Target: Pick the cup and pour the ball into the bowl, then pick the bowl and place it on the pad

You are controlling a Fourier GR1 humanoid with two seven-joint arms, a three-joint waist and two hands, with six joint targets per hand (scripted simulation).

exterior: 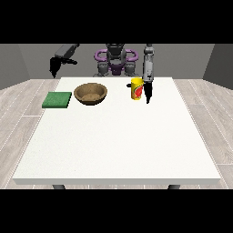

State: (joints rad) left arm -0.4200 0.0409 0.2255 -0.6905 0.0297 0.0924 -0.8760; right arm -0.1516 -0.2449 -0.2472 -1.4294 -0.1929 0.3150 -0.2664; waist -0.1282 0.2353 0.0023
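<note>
Cup [137,88], yellow with a red mark, is found upright toward two o'clock on the white table [118,145], with the hand at the view's right [148,92] hanging just beside it at its three o'clock edge; whether contact is made cannot be told, nor whether those fingers are released or clenched. Bowl [91,93], brown, is set at about eleven o'clock, and the green pad [57,99] lies at its nine o'clock. The cup should be enclosed around its middle and kept upright until carried over the bowl. The ball is hidden inside the cup, if present. The hand at the view's left [53,67] is raised beyond the table's far corner, its finger state indiscernible.
</note>
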